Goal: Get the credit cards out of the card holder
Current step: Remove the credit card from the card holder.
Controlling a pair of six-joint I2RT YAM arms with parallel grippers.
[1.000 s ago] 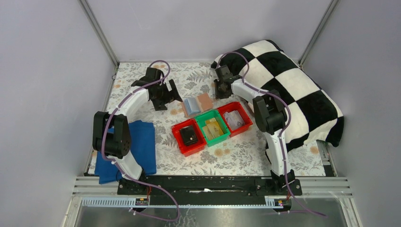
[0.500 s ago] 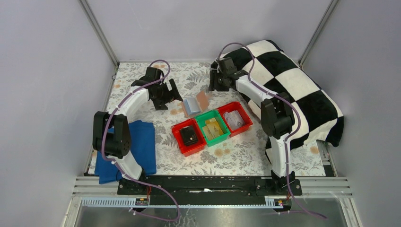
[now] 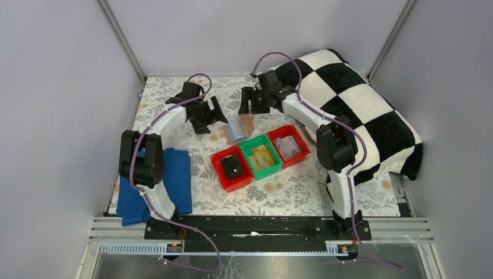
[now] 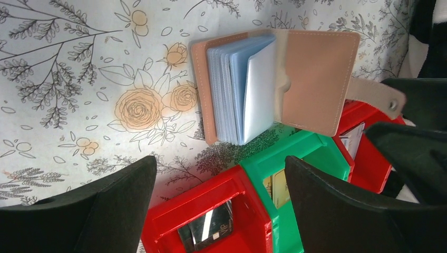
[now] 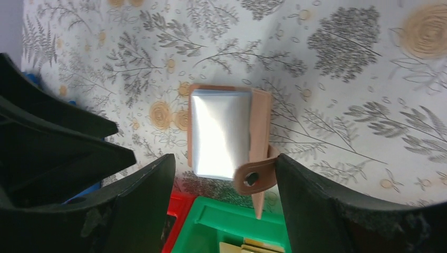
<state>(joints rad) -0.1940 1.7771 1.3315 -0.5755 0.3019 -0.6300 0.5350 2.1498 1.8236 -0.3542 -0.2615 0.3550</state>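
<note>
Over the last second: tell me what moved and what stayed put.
The right arm's fingers swung left, away from the checkered blanket, and now hang open just beyond the card holder. The left arm's fingers edged slightly right toward it, open too. Nothing was gripped or released. The open card holder's right cover tilted up; the three bins stayed put.

You have plain lavender-grey walls (image 3: 52,104) on three sides, with slanted metal posts (image 3: 121,39) at the back corners. The table (image 3: 290,189) wears a white cloth printed with grey leaves and tan roses. A black-and-white checkered blanket (image 3: 372,110) is heaped at your right and a blue cloth (image 3: 177,174) lies at your left. The light is even.
</note>
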